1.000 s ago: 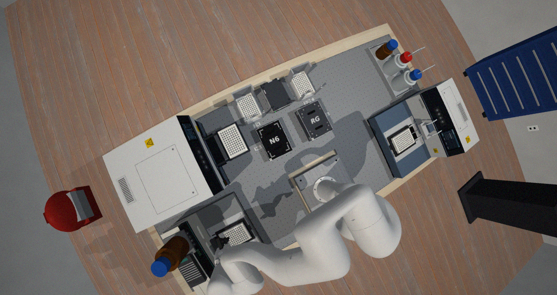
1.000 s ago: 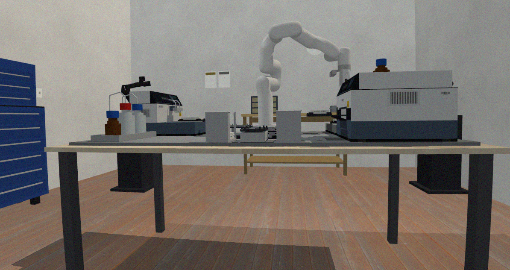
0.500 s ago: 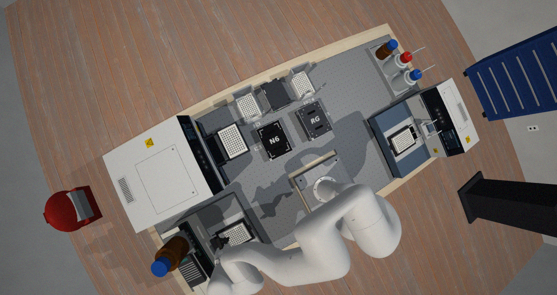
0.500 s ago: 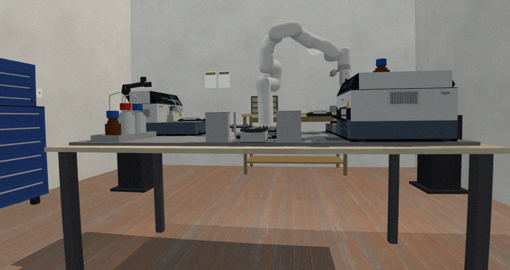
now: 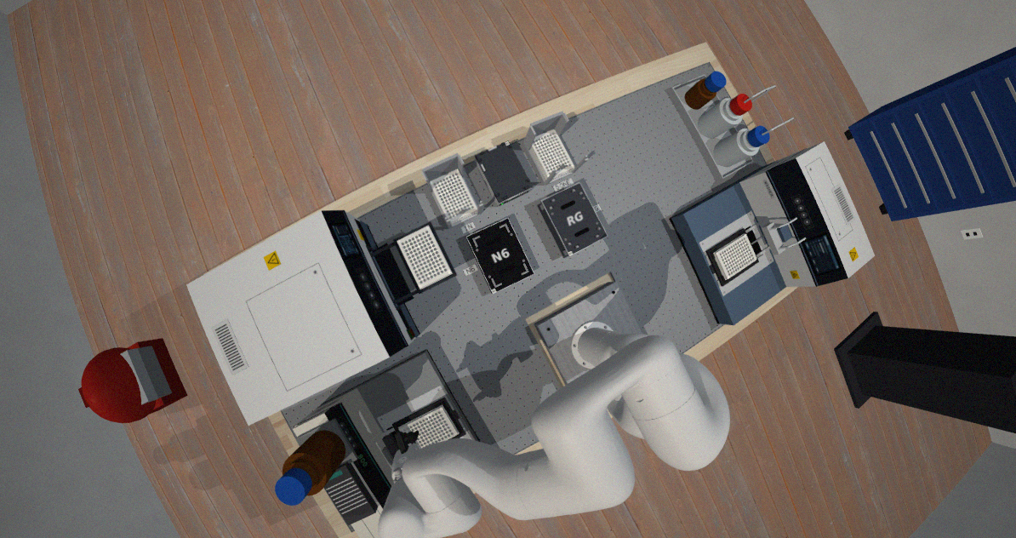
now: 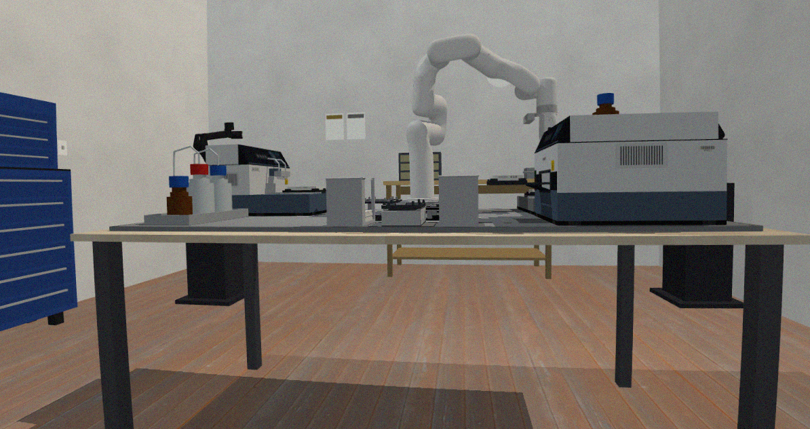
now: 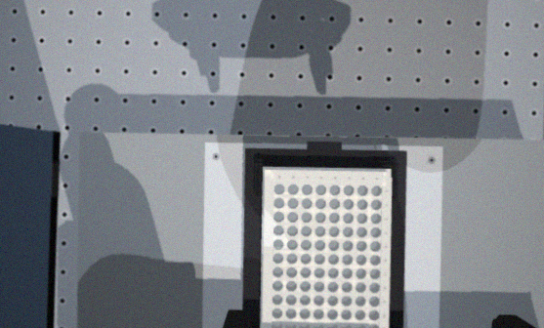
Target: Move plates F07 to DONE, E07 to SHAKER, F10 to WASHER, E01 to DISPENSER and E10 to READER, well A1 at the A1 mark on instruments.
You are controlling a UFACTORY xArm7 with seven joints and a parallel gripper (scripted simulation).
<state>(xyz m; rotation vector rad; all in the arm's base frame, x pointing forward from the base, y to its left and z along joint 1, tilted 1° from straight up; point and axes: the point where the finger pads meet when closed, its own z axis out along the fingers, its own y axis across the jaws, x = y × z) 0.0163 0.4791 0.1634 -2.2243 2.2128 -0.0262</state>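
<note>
My gripper (image 5: 403, 440) is open and empty. It hangs over the near short end of a white well plate (image 5: 435, 425) (image 7: 326, 244). This plate lies flat in the black nest (image 7: 252, 234) of the instrument with the brown bottle (image 5: 316, 456), at the deck's front left corner. Only the dark tips of my fingers show at the bottom edge of the wrist view, either side of the plate. Another plate (image 5: 424, 255) sits on the tray of the big white instrument (image 5: 284, 321). A third plate (image 5: 734, 257) sits in the blue-grey instrument (image 5: 700, 239) on the right. I cannot read the plate labels.
Two white stack racks (image 5: 453, 194) (image 5: 550, 152) stand at the deck's far edge, each with a plate showing inside, and a dark platform (image 5: 503, 172) lies between them. Nests N6 (image 5: 500, 254) and RG (image 5: 574, 219) are bare. Reagent bottles (image 5: 732, 111) stand at the far right.
</note>
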